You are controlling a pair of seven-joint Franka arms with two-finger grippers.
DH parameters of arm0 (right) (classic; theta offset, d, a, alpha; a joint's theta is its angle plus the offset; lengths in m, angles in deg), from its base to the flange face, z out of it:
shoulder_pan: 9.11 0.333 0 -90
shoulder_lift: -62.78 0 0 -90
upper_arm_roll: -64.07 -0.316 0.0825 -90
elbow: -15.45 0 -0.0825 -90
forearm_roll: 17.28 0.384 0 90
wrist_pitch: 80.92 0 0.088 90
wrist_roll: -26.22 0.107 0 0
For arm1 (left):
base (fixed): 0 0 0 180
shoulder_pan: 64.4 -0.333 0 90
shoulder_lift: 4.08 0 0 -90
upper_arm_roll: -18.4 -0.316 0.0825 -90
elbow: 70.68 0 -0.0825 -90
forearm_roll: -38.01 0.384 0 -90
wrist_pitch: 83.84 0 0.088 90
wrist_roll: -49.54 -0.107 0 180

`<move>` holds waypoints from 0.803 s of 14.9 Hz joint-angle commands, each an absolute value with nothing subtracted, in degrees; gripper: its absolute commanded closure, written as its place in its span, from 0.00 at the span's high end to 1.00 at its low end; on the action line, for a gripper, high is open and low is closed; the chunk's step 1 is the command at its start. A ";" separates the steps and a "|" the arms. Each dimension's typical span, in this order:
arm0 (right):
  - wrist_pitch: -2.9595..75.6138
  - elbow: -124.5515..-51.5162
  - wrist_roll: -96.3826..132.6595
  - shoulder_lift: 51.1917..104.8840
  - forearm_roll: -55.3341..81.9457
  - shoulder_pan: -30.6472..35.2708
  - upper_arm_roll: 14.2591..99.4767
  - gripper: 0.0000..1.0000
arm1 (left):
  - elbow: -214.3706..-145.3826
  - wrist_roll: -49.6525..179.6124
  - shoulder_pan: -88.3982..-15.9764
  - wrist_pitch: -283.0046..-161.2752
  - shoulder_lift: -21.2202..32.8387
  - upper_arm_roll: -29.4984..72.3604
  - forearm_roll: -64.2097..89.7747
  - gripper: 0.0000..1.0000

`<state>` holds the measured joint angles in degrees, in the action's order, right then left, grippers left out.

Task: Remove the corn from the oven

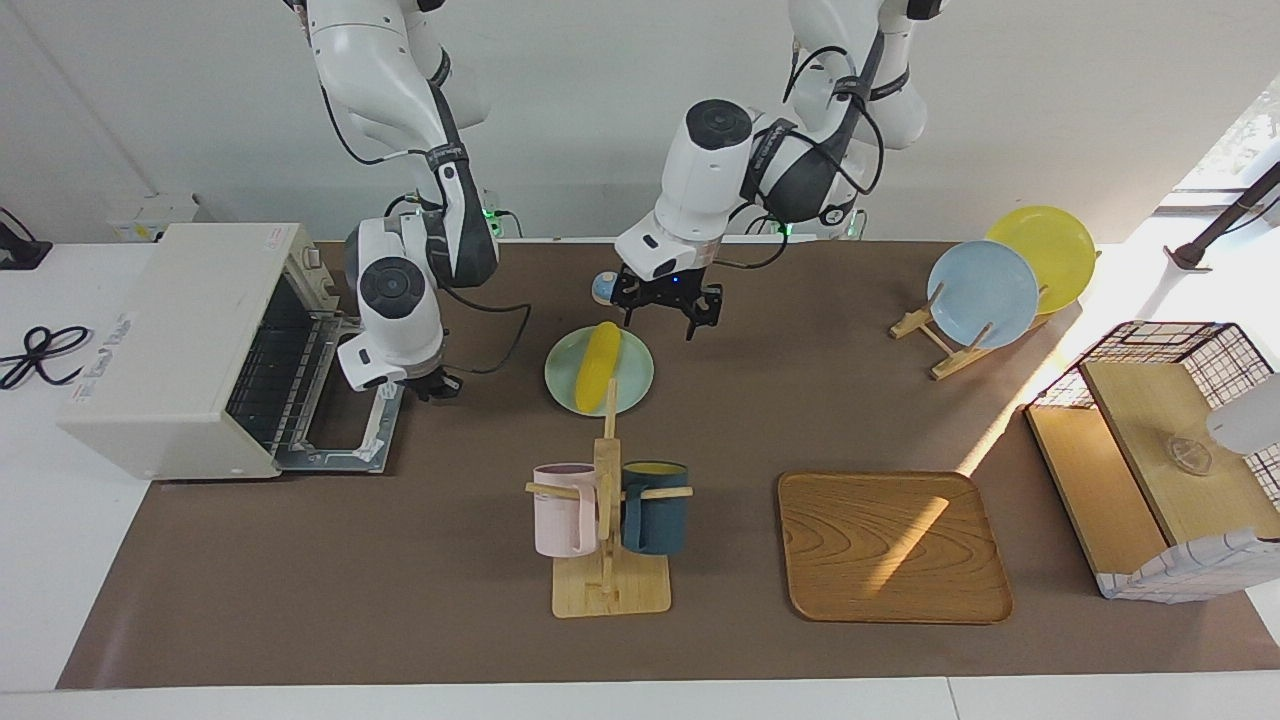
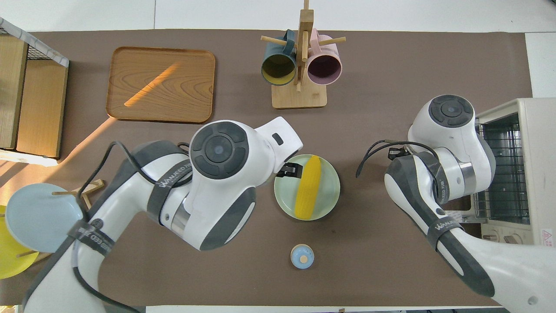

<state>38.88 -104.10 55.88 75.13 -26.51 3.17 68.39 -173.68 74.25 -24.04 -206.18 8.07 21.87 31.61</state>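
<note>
Your corn [image 1: 597,366] already lies on the green plate [image 1: 633,389], well apart from the oven [image 1: 190,350], its long axis running toward and away from the robots. The left pincer [image 1: 668,305] hovers by the plate's left edge, fingers apart. The right pincer [image 1: 432,384] waits at the oven's lowered door [image 1: 345,430]; you cannot tell its fingers.

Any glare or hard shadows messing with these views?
Facing view: a sun streak crosses the tray and washes the basket end; the corn is evenly lit. Overhead view: the same streak on the tray; the left arm hides mat.
</note>
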 commanded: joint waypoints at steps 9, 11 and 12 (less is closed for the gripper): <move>42.13 -108.30 53.73 73.51 -35.21 0.91 67.67 0.00 | -170.52 76.08 -14.66 -217.08 21.14 20.69 32.82 1.00; 41.78 -108.30 53.65 73.51 -36.79 0.99 67.67 0.00 | -172.80 75.99 -13.95 -219.36 21.41 20.60 32.91 1.00; 41.60 -108.21 53.56 73.51 -37.40 0.99 67.59 0.00 | -173.16 76.08 -13.95 -219.46 21.33 20.69 32.91 1.00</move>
<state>41.62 -106.75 55.02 75.13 -34.92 1.98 68.04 -171.80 74.98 -15.10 -217.31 21.11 21.66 32.19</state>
